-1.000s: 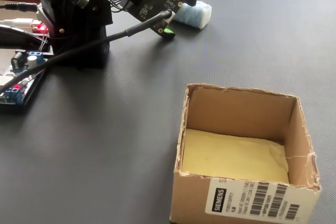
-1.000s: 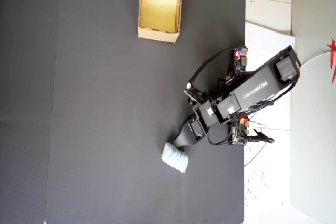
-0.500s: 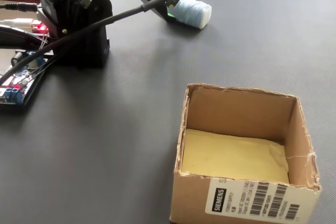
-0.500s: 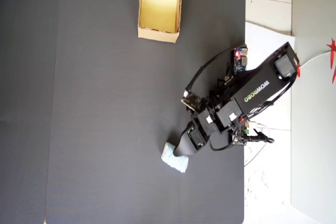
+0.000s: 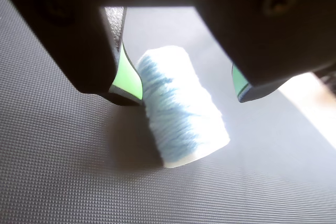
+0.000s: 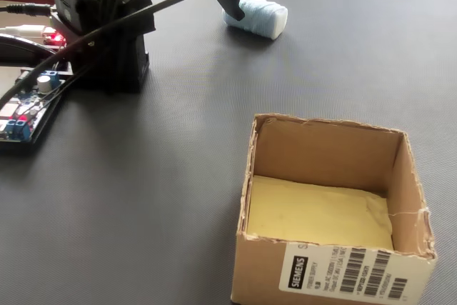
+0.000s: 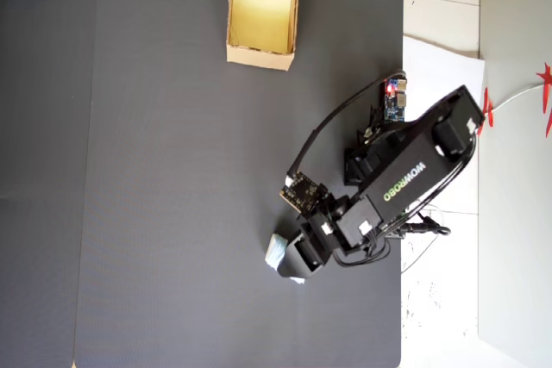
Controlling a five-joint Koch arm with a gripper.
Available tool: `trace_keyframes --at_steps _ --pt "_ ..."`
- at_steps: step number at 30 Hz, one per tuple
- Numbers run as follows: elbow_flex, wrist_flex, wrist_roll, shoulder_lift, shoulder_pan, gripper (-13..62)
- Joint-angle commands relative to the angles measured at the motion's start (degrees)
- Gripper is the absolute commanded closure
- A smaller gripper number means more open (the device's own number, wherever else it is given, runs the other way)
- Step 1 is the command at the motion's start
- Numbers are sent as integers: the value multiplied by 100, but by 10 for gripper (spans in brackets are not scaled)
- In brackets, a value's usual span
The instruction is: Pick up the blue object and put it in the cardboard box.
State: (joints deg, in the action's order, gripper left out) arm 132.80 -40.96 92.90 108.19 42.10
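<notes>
Blue object lies on its side on the dark textured mat, a stubby roll wound in pale blue with whitish ends. In the wrist view it sits between the two black jaws of the gripper, both with green inner pads. The jaw on the left of that view stands right at the roll's side, its green pad at or just touching the wound surface; contact cannot be told for certain. The jaw on the right stands clear of the roll, with bare mat showing in the gap. The pincer is spread wider than the roll and has hold of nothing. The roll rests on the mat and casts its shadow there.

Fixed view: the roll lies at the far side of the mat, the arm's end coming down over its left end from above, one dark jaw beside it. Cardboard box stands in the near foreground, open at the top, yellowish floor bare, a barcode label on its near wall. It is well apart from the roll.

Overhead view: only a sliver of the roll shows at the left edge of the gripper, the rest covered by the arm. Box is near the top edge of the mat, far from the roll. Arm base and circuit boards lie at the mat's right edge.
</notes>
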Motion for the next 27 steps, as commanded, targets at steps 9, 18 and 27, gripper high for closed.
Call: trace_keyframes --at_steps 9,18,27 --pt "-756 -70 378 -1178 369 163" --pt "-782 237 686 -1863 396 208" --pt "-738 756 387 -2127 316 396"
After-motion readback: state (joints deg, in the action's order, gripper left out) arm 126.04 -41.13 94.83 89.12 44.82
